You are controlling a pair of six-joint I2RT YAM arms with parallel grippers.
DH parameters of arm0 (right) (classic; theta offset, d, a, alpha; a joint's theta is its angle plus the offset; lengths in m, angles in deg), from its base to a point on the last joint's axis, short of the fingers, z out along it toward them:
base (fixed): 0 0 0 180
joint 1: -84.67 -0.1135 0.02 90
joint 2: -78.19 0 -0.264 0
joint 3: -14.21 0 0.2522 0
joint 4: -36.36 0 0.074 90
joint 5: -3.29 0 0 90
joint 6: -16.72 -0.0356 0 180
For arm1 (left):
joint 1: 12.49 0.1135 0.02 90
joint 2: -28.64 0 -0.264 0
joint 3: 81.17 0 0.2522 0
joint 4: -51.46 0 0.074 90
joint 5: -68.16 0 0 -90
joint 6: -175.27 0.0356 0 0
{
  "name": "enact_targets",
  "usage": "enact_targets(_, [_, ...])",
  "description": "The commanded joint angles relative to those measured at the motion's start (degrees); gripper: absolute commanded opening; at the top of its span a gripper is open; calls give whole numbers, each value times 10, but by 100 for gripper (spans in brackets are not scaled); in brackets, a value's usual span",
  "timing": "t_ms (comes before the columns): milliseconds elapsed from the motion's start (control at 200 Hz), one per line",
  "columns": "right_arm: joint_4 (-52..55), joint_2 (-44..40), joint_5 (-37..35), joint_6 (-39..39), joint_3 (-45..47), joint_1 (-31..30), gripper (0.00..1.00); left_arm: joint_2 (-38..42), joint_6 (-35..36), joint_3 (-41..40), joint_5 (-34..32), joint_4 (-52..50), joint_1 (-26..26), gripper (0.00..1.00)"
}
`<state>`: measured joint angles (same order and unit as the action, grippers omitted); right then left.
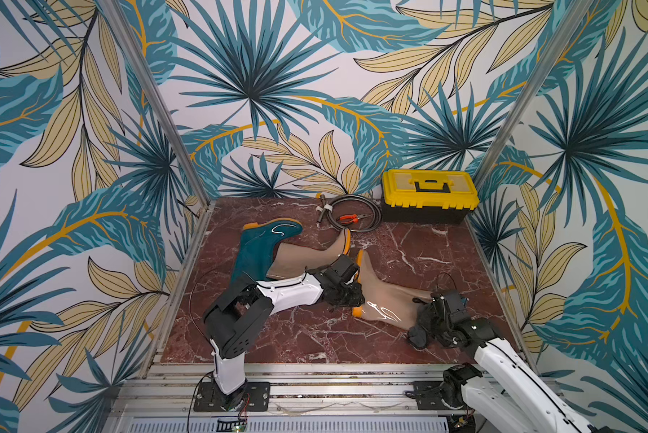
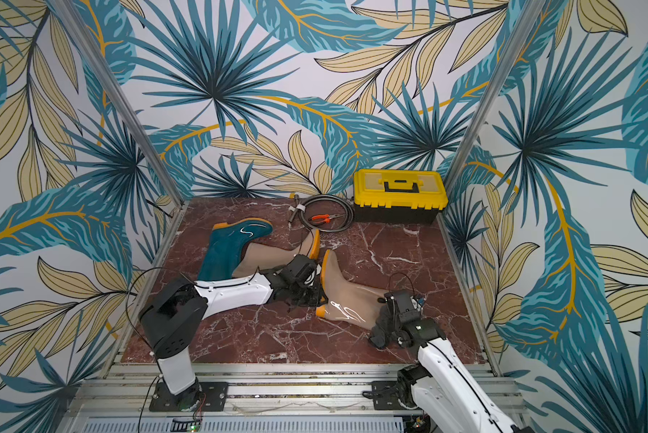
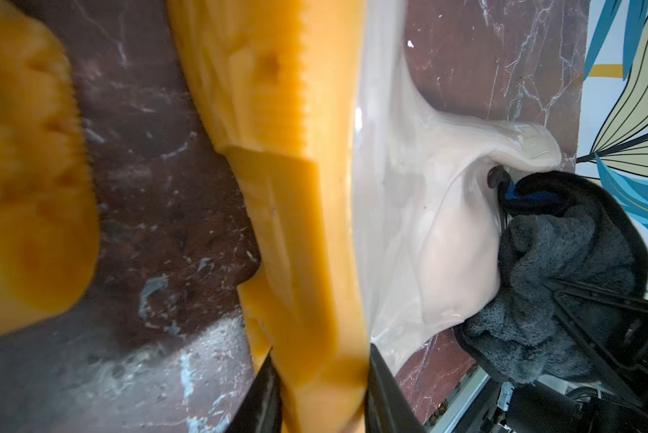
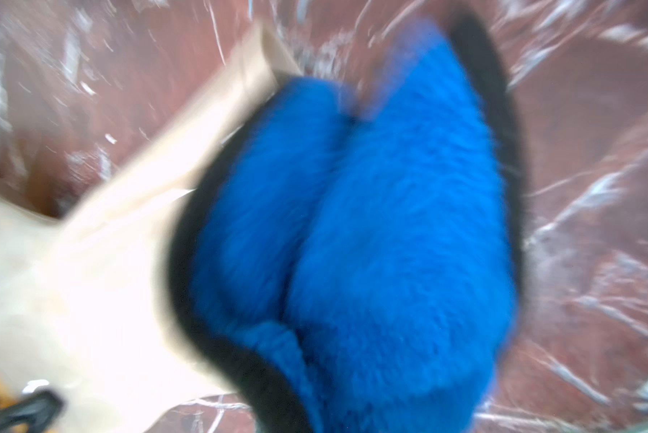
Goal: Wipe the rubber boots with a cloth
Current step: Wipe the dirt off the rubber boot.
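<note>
Left wrist view shows me my left hand (image 3: pixel 322 397) closed narrow on the orange sole (image 3: pixel 288 225) of the near tan boot (image 3: pixel 408 225), which lies on its side on the desk (image 3: pixel 157 187), while my right hand (image 1: pixel 427 324), shut tight, pins the blue cloth (image 4: pixel 371 243) against that boot's shaft.

The left arm (image 1: pixel 292 290) rises from its base at the near left and bends sharply at a raised elbow. Its white forearm lies low and almost level, pointing right and slightly far into the middle of the scene. The left gripper (image 3: pixel 322 393) has its jaws closed on either side of the orange sole (image 3: pixel 296 187) of a tan boot (image 1: pixel 386 296). The right arm (image 1: pixel 502 360) reaches in from the near right corner, leaning left and far, with the wrist bent downward. The right gripper (image 1: pixel 425 326) is clamped on the cloth (image 4: pixel 371 232), which bunches around its fingers and hides them.
</note>
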<state>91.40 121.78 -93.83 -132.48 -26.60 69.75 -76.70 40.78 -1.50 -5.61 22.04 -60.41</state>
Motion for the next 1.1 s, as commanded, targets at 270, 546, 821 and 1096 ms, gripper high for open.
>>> enact_targets(270, [-111,239,20,43,-140,-287,0,-24,4,14,10,16,4,0])
enact_targets(546, [-89,398,73,5,-157,-299,0,-18,4,10,12,15,8,0])
enact_targets(821, [-8,14,62,-62,64,-7,0,-3,9,-3,12,16,20,0])
enact_targets(1096, [-4,98,121,30,-28,8,0,0,10,-3,11,15,22,0])
